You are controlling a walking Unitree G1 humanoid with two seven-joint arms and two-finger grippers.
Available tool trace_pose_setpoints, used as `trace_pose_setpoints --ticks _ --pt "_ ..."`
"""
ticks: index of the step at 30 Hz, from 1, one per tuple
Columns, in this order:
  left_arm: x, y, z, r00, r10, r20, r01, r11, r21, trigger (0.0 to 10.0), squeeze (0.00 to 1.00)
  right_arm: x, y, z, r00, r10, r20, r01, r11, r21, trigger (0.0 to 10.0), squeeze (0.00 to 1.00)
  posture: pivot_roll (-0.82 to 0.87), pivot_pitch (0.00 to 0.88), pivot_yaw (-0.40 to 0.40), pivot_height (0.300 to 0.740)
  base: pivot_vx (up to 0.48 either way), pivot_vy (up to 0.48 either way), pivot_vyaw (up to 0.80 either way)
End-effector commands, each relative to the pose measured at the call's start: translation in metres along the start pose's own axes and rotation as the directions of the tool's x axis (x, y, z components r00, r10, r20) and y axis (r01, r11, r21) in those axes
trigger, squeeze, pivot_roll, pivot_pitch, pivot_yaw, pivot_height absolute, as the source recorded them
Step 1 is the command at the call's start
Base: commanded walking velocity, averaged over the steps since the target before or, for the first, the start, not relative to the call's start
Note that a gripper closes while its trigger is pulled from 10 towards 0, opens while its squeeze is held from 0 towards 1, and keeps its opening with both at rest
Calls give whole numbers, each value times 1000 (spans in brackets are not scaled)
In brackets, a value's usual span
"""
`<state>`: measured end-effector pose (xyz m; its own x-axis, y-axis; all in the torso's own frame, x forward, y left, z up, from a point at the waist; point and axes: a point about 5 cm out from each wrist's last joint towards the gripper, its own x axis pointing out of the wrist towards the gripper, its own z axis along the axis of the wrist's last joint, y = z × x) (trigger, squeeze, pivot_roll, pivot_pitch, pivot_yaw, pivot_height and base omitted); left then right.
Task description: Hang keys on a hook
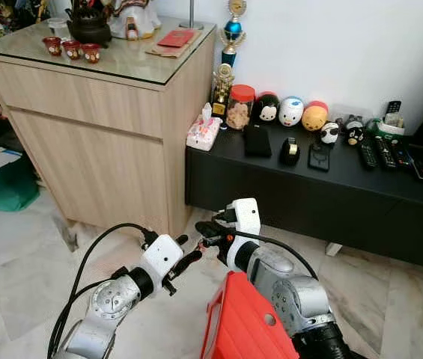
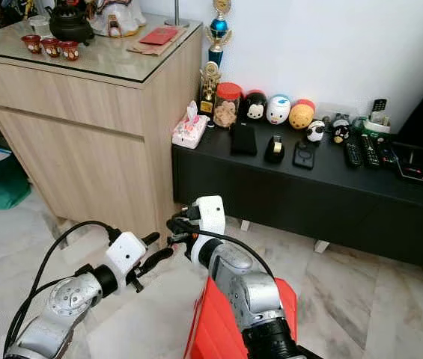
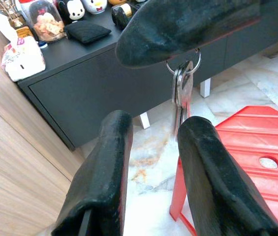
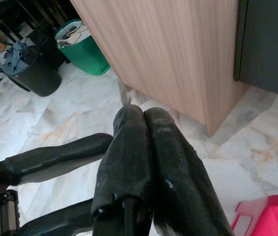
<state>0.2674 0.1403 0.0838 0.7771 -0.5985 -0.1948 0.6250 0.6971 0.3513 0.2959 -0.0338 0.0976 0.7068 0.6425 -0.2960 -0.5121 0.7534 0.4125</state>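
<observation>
A bunch of silver keys (image 3: 182, 93) on a ring hangs from the black fingers (image 3: 188, 24) of my right gripper (image 1: 202, 228). That gripper is shut on the ring, and its two fingers (image 4: 129, 147) are pressed together in the right wrist view. My left gripper (image 3: 156, 125) is open just below and in front of it. The keys dangle just beyond its fingers, close to one fingertip (image 3: 198, 132). Both grippers meet low over the marble floor, in front of the wooden cabinet's corner, with the left gripper (image 1: 189, 253) pointing at the right one.
A red plastic stool (image 1: 245, 321) stands right under my right arm. The tall wooden cabinet (image 1: 99, 142) is ahead on the left. A low black console (image 1: 308, 187) with toys, remotes and a tissue box (image 1: 204, 131) runs along the wall. A green bag (image 1: 1, 183) sits far left.
</observation>
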Motion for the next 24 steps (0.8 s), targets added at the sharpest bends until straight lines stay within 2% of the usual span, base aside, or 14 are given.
trace_pose_setpoints --ticks 1,24 --pt "0 1 1 1000 7 14 -7 1000 -3 10000 0 -2 0 -1 1000 7 -3 -7 1000 -8 10000 0 98 0 -132 740 0 0 0" --pt "5 -8 10 995 -94 43 95 995 -33 10000 0 -2 0 -9 999 15 -37 -16 1000 -16 10000 0 98 0 -134 740 0 0 0"
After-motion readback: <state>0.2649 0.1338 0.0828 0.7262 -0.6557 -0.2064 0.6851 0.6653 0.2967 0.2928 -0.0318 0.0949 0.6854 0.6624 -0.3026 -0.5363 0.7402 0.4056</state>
